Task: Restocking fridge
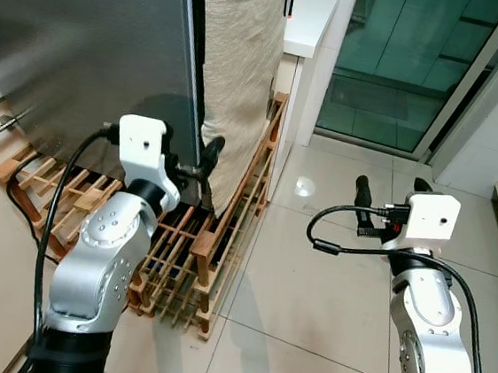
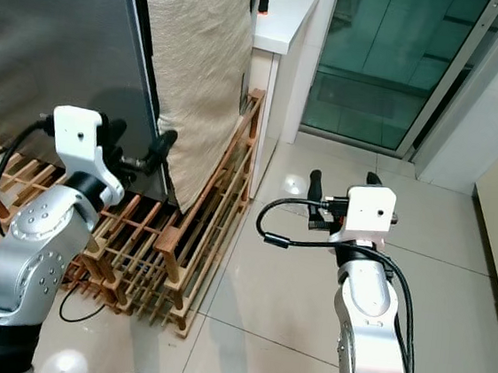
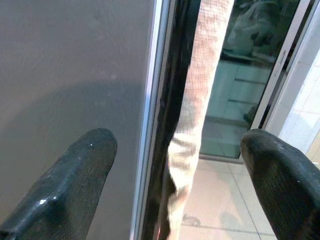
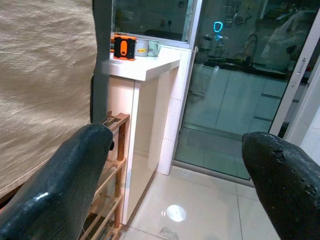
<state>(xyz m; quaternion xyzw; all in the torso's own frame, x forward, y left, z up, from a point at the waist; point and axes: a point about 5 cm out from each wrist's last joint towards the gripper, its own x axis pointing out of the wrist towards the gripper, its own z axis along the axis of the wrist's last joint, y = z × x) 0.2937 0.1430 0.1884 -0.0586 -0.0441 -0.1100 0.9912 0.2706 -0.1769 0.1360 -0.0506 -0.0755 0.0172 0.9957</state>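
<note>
The fridge's grey steel door [image 1: 86,45] fills the upper left, and its right edge [image 3: 155,100] runs top to bottom in the left wrist view. My left gripper [image 1: 180,166] is open at that edge, with one finger [image 3: 75,175] in front of the door face and the other [image 3: 280,175] past the edge. A beige cloth [image 1: 240,61] hangs just behind the door edge. My right gripper [image 1: 391,191] is open and holds nothing, hovering over the tiled floor to the right, away from the fridge.
The fridge stands on a slatted wooden pallet [image 1: 188,260] that sticks out over the floor. A white counter [image 1: 311,15] with an orange object [image 4: 124,46] lies beyond the cloth. A glass sliding door [image 1: 405,60] is at the back right. A black cable [image 1: 24,207] lies on the pallet.
</note>
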